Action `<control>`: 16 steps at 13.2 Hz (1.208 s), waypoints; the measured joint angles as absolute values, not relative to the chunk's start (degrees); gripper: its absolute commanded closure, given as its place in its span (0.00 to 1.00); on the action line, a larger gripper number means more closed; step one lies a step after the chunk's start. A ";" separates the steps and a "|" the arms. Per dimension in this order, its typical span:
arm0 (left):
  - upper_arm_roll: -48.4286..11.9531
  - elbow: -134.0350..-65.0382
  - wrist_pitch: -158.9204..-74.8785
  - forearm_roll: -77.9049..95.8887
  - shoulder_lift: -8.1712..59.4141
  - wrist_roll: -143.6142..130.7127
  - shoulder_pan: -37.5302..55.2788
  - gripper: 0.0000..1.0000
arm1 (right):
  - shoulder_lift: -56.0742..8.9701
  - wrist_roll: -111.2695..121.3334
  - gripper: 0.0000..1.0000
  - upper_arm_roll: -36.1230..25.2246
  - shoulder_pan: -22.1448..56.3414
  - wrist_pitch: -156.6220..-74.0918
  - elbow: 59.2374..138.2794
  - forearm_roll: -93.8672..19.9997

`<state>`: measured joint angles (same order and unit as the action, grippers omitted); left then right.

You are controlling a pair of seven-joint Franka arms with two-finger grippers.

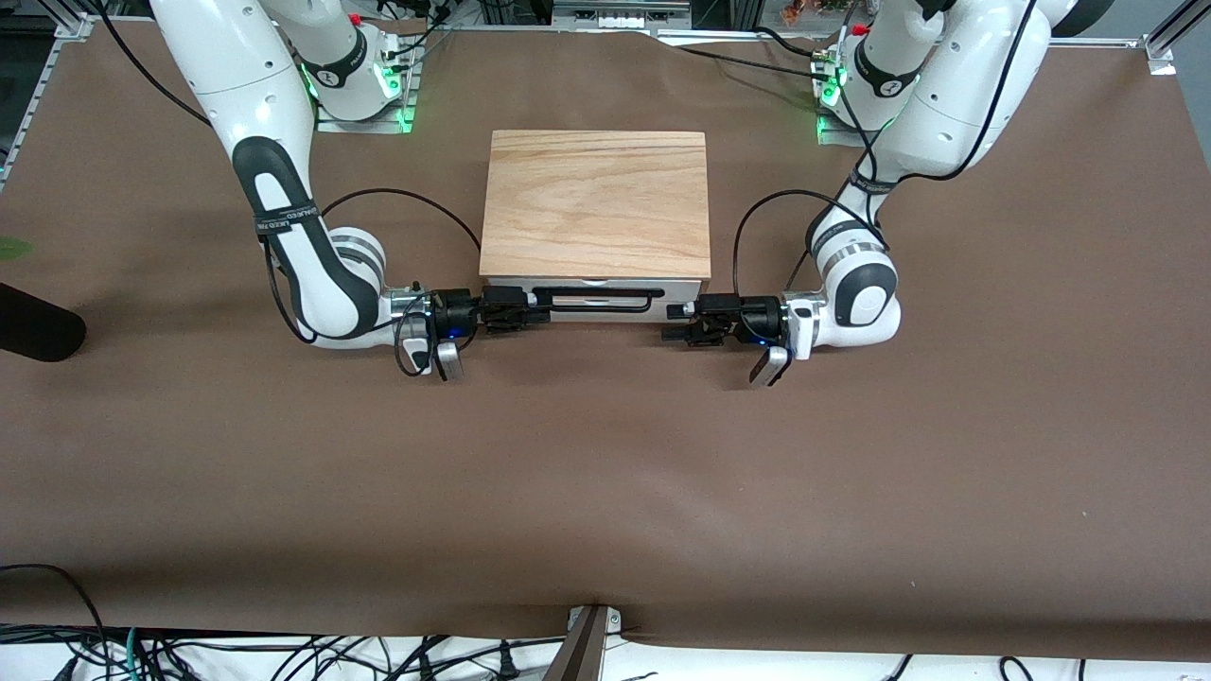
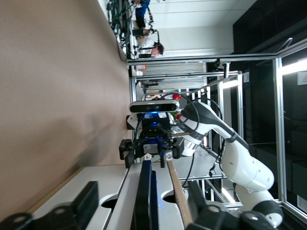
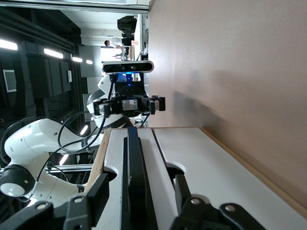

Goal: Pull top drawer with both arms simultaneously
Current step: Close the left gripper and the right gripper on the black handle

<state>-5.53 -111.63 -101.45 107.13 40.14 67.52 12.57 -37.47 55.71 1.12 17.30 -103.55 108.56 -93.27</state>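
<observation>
The top drawer [image 1: 596,287] has a white front with a long black bar handle [image 1: 596,303] and sits in under the oak cabinet box [image 1: 596,199]. My right gripper [image 1: 537,308] is open, one finger on each side of the handle's end toward the right arm, with gaps showing in the right wrist view [image 3: 138,196]. My left gripper [image 1: 674,322] is open at the handle's other end, its fingertips just off that end. In the left wrist view [image 2: 143,194] the handle [image 2: 144,191] lines up between its widely spread fingers [image 2: 86,199].
Brown cover spreads over the table [image 1: 605,473]. A dark object [image 1: 38,326] lies at the right arm's end of the table. Cables [image 1: 284,653] and a stand [image 1: 587,643] sit along the edge nearest the front camera. A lower white panel [image 3: 201,163] shows under the top drawer.
</observation>
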 measured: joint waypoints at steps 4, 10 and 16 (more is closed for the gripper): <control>-8.06 -111.76 -106.08 107.13 39.07 64.70 12.78 0.34 | -37.47 55.86 0.56 1.12 17.32 -103.07 108.57 -93.42; -8.97 -116.27 -107.57 107.13 35.00 60.66 12.82 0.34 | -37.47 55.93 0.82 1.13 18.15 -102.93 108.59 -93.43; -9.01 -116.78 -107.89 107.14 34.97 60.66 12.76 0.54 | -37.51 57.30 1.00 1.12 18.15 -102.88 108.65 -93.49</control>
<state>-9.01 -116.78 -107.89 107.14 34.97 60.66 12.76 -37.51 57.30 1.12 18.15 -102.88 108.65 -93.49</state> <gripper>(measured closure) 0.419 0.815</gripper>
